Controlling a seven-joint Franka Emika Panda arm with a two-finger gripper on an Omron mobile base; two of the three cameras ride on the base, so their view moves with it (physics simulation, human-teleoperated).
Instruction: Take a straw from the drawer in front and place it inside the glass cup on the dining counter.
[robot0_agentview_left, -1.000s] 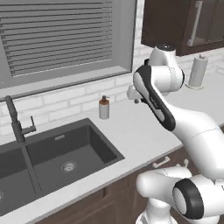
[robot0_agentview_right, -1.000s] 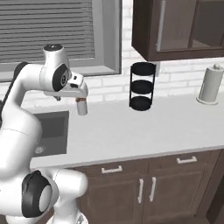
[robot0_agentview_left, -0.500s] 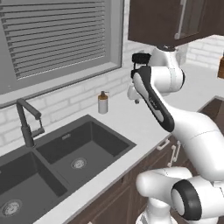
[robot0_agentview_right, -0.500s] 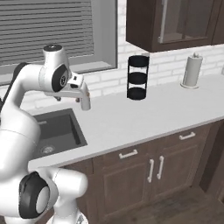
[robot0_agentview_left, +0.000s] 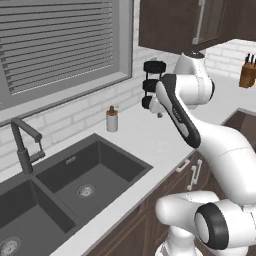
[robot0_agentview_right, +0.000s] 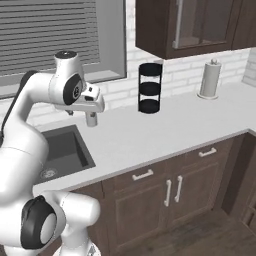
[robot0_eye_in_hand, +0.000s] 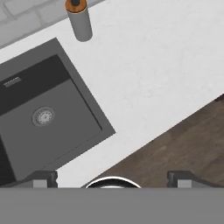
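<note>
1. Drawer fronts (robot0_agentview_right: 142, 175) with small silver bar handles run under the white countertop (robot0_agentview_right: 165, 130), all closed.
2. Left: dark double sink (robot0_agentview_left: 75, 180), faucet (robot0_agentview_left: 25, 145), soap dispenser (robot0_agentview_left: 112, 119).
3. Gripper (robot0_eye_in_hand: 111, 177), jaws wide and empty, hangs over the countertop edge.
4. Right: black tiered rack (robot0_agentview_right: 150, 88), paper towel roll (robot0_agentview_right: 210, 79).

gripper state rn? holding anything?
gripper: open, jaws wide apart, nothing between them; it hangs above the white countertop beside the dark sink.
</note>
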